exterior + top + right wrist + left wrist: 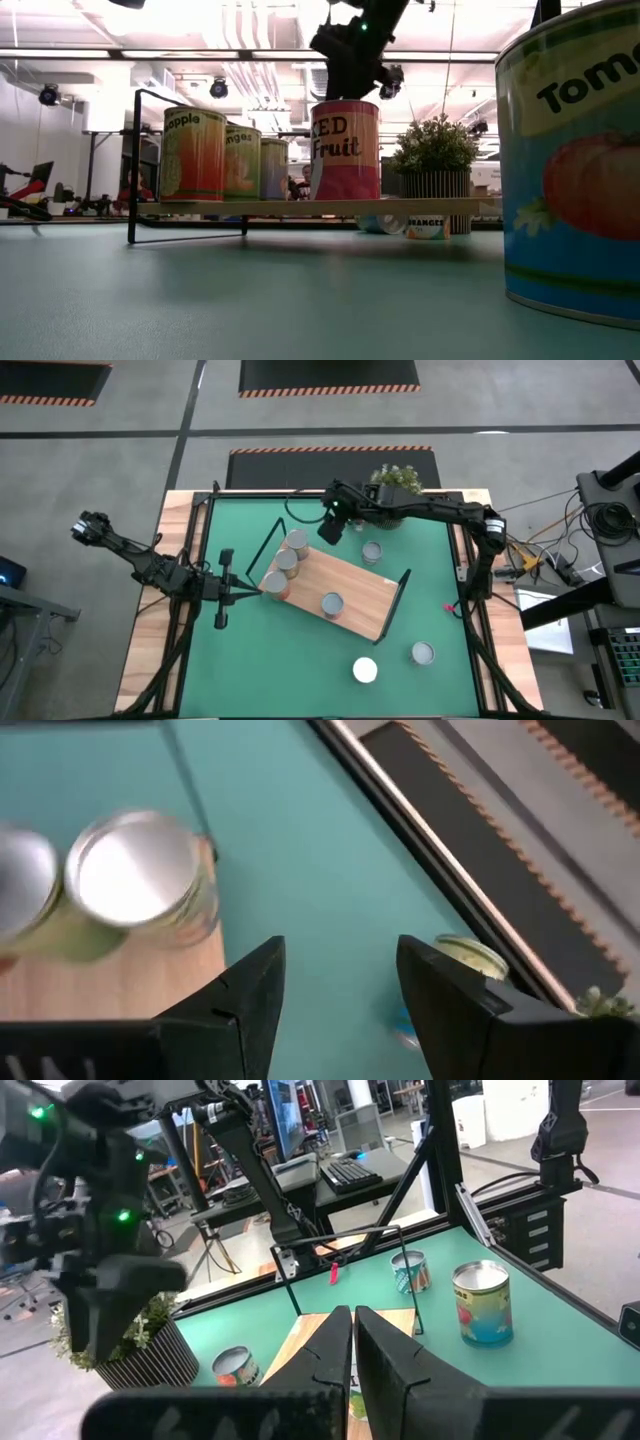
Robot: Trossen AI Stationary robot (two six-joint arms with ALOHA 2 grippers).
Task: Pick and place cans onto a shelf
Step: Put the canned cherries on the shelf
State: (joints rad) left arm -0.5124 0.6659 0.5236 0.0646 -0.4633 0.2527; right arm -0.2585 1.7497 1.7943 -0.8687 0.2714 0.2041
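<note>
The light-wood shelf [360,592] lies slantwise on the green mat. On it stand three cans in a row at its left end [287,560] and one more can [332,603] nearer the middle. Loose cans stand on the mat at the far side [372,550], the near right [423,652] and the near middle, this one white-topped [365,670]. My right gripper [330,530] is open and empty above the shelf's far left corner, over the mat beside a silver-topped can [140,870]. My left gripper [256,592] is shut, level, its tips by the nearest can of the row [275,582]. My left gripper's shut fingertips [340,1342] point level from the table's left toward the row's nearest can. The fingers are higher than the can's top, so they do not touch it.
A potted green plant [395,480] stands at the mat's far edge, just behind my right arm. Black wire loops [403,585] rise at the shelf's short ends. In the low view a large tomato can [570,160] stands close at the right.
</note>
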